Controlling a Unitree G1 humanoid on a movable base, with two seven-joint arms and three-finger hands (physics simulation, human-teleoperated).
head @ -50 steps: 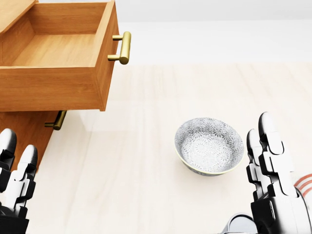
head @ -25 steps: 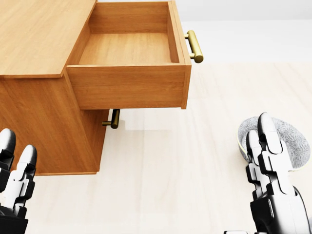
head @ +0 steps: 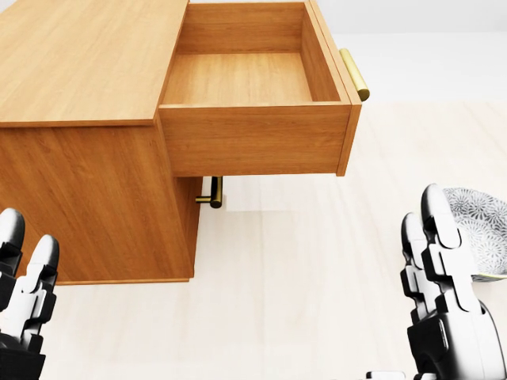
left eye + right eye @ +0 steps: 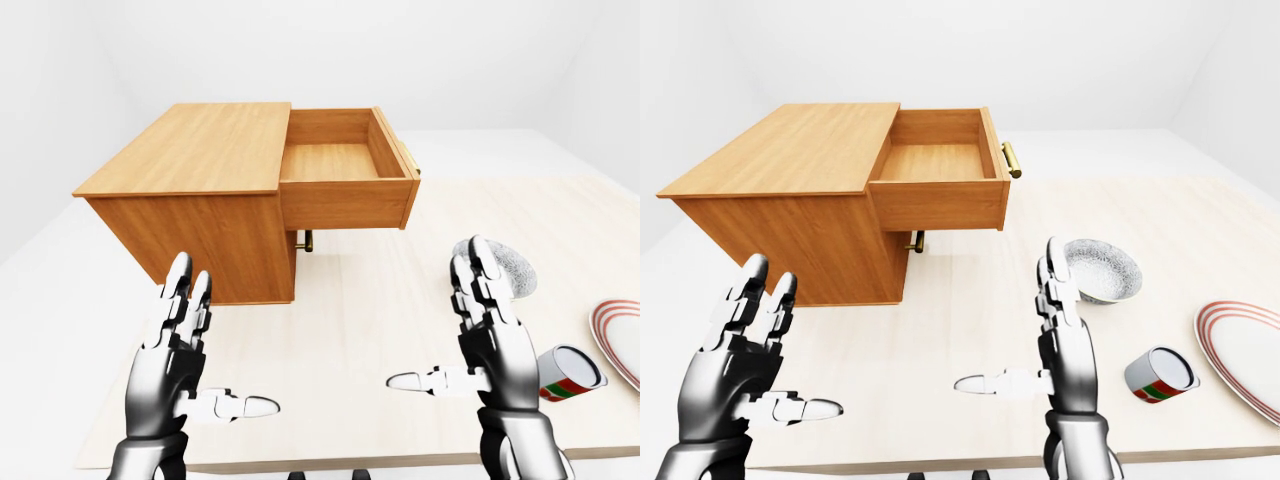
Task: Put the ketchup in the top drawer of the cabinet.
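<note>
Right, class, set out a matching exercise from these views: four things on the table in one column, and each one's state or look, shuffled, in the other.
Things:
1. top drawer
2. can
3. bowl
4. plate

States:
A. lying on its side
B. red-striped rim
C. pulled open, nothing inside
D. grey patterned, upright

Pairs: 1-C, 2-A, 3-D, 4-B

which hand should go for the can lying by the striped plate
The right hand. The can lies on its side on the table's right part, just right of that hand and beside the plate. The left hand hangs far off at the view's left, near the cabinet. Both hands are open and empty.
</note>
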